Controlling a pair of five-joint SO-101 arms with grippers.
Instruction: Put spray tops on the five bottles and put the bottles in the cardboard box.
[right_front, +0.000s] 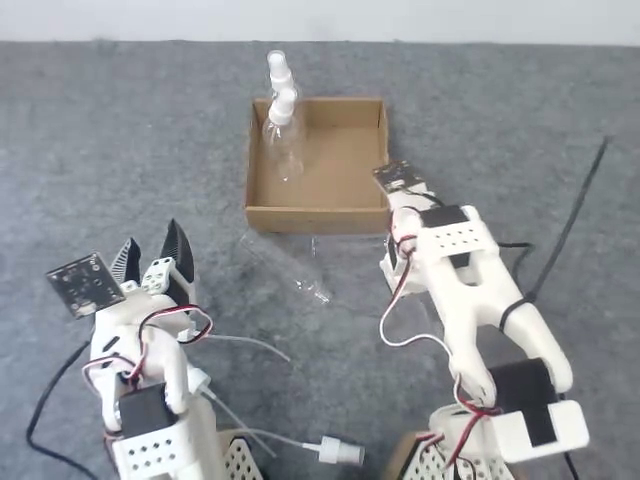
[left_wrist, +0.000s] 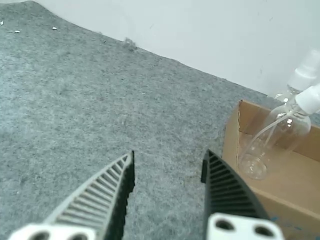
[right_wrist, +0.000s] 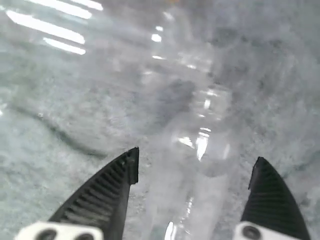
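Grey felt is covering the table (right_front: 120, 130), and the cardboard box (right_front: 345, 215) is sitting open on it toward the far side, between the two arms' reach. One topped bottle (right_front: 283, 140) is leaning inside the box at its far left corner, its white spray head poking up over the rim. A second topped bottle (right_front: 277, 68) is showing just behind it at the box's far wall; whether it is standing inside or outside the box cannot be told.

A capless bottle (right_front: 285, 262) is lying on its side on the felt just in front of the box's near wall, its neck pointing toward the arms. A loose spray top (right_front: 335, 452) with its thin tube is lying at the near edge of the table, between the two arm bases and well apart from that bottle.

The left gripper (right_front: 152, 240) is hovering over bare felt, left of the box, with its dark fingers spread wide and nothing between them — it is pointing toward the far side of the table, past the box's left wall.

The right gripper (right_wrist: 196, 156) is sitting beside the box's near right corner, fingers likewise spread apart. In its wrist view a clear bottle (right_wrist: 200, 125) is lying on the felt in the gap between the fingers, but neither finger is touching it — whether this is the same bottle as the capless one cannot be told
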